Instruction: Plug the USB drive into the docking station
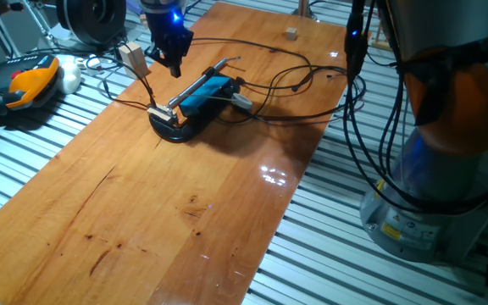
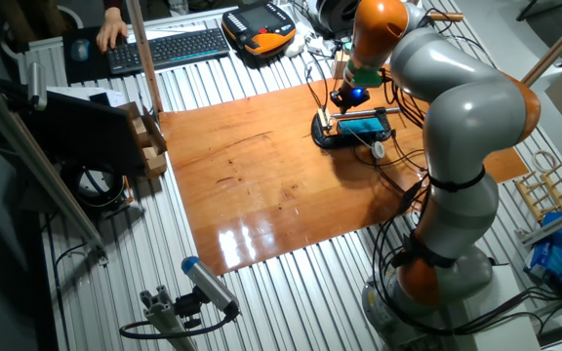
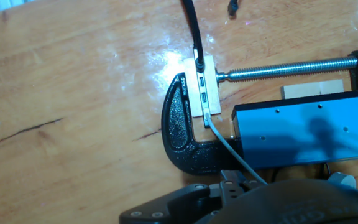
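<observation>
The docking station [image 3: 303,127] is a flat bright-blue box held in a black C-clamp [image 3: 182,140] on the wooden table. A silver end piece [image 3: 204,87] with small slots sits at its left end, with a black cable and a thin grey cable plugged in. My gripper [image 3: 232,183] hangs above the near side of the clamp, its dark fingers closed on nothing. In one fixed view the gripper [image 1: 174,66] hovers just above and behind the docking station [image 1: 206,91]. The other fixed view shows the gripper [image 2: 347,97] over the docking station [image 2: 364,124].
Thin black cables [image 1: 295,80] loop over the table behind the dock. A wooden block [image 1: 130,55] stands left of the gripper, and a small cube [image 1: 291,33] at the far edge. An orange-and-black pendant [image 1: 28,80] lies off the table's left side.
</observation>
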Robot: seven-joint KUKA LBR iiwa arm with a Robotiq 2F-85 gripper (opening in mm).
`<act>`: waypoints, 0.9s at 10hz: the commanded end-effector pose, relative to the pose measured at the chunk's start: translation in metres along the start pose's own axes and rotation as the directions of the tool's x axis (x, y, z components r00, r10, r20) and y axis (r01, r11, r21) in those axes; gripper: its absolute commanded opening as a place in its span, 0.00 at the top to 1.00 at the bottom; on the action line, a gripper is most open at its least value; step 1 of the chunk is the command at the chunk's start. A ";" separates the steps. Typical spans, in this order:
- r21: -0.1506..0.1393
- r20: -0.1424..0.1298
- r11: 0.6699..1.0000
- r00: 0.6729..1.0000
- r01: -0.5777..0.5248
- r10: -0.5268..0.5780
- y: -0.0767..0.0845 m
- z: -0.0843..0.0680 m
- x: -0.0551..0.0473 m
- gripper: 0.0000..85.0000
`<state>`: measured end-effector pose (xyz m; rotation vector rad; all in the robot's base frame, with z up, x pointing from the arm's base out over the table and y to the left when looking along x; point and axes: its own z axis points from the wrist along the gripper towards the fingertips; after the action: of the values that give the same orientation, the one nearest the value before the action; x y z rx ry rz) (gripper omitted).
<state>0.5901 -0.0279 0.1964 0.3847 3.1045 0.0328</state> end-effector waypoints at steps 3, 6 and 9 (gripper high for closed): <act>0.015 0.057 0.999 0.998 0.041 -0.041 0.000 0.000 0.000 1.00; 0.038 0.090 0.998 0.994 0.056 -0.060 0.000 0.000 0.000 1.00; 0.041 0.109 0.997 0.992 0.063 -0.067 -0.006 0.006 -0.016 1.00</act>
<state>0.6051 -0.0386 0.1897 0.2742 3.0087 -0.0453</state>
